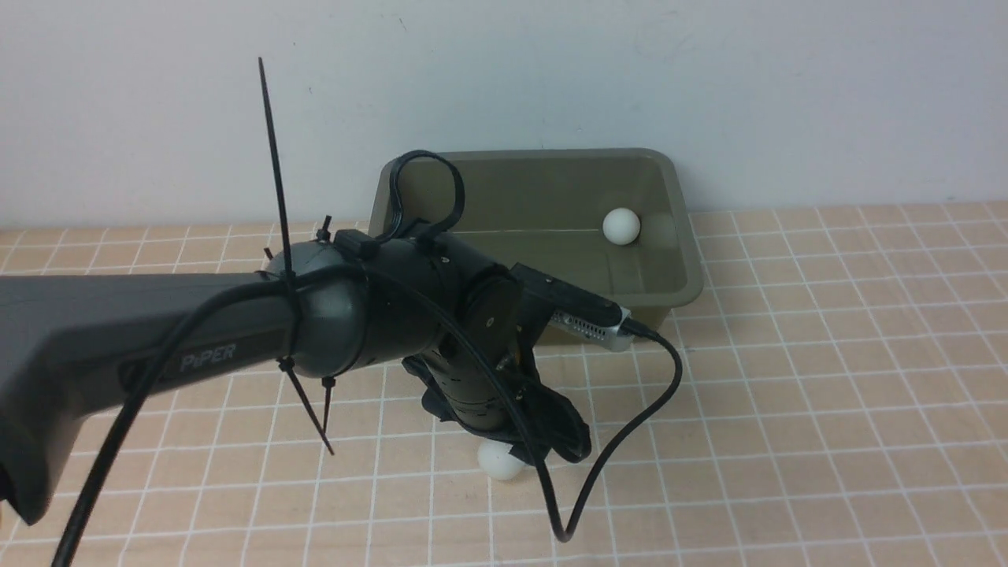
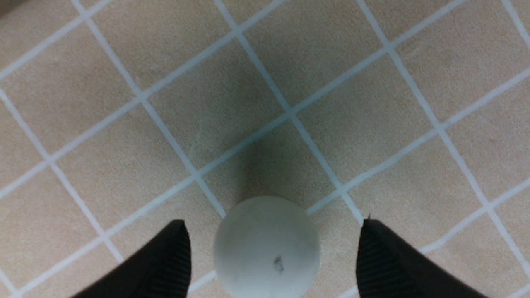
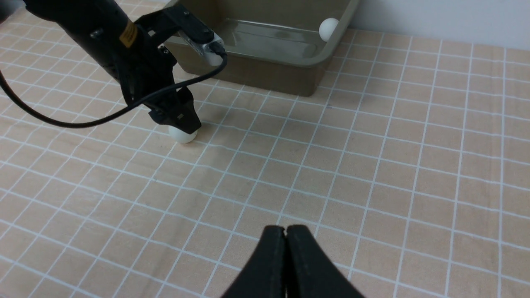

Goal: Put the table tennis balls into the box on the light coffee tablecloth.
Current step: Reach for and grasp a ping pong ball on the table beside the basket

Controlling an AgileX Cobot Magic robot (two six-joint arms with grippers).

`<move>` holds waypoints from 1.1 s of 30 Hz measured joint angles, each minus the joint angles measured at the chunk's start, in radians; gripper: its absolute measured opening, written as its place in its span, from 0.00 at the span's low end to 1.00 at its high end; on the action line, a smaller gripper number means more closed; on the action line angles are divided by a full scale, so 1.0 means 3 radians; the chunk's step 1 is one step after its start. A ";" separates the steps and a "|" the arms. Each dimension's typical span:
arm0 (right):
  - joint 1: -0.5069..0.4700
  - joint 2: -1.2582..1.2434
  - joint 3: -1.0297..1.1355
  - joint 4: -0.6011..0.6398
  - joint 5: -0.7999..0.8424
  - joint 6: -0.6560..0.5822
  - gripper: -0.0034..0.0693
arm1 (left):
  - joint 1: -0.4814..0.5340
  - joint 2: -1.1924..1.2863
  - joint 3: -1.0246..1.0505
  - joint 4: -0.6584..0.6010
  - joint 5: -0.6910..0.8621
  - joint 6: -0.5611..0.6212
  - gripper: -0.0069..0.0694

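One white table tennis ball (image 2: pixel 267 248) lies on the light coffee tablecloth (image 1: pixel 827 394), in front of the box. My left gripper (image 2: pixel 274 225) points down over it, open, one black finger on each side with a gap to the ball. From the front, this ball (image 1: pixel 500 459) peeks out under the left gripper (image 1: pixel 543 441). Another ball (image 1: pixel 621 226) rests inside the olive-green box (image 1: pixel 685 236) near its right wall. My right gripper (image 3: pixel 285 229) is shut and empty, high over the cloth, well to the right of the floor ball (image 3: pixel 182 135). It is out of the front view.
The box stands against the white wall (image 1: pixel 787 94) at the back. A black cable (image 1: pixel 622 449) loops from the left wrist camera back along the left arm. The left arm (image 1: pixel 157 339) spans the left half of the front view.
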 joint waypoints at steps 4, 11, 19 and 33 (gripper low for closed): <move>0.0000 0.0000 0.0000 0.0000 0.0000 0.0000 0.02 | 0.0000 0.0049 -0.0024 0.0000 0.0005 0.0009 0.68; 0.0000 0.0000 0.0000 0.0001 0.0000 0.0000 0.02 | 0.0000 0.0169 -0.0026 0.0000 0.0084 0.0009 0.67; 0.0000 0.0000 0.0000 0.0001 0.0000 0.0000 0.02 | 0.0003 0.0186 -0.0026 0.0010 0.0088 0.0009 0.50; 0.0000 0.0000 0.0000 0.0011 0.0000 0.0003 0.02 | 0.0003 0.0186 -0.1184 -0.0046 0.1681 0.0659 0.50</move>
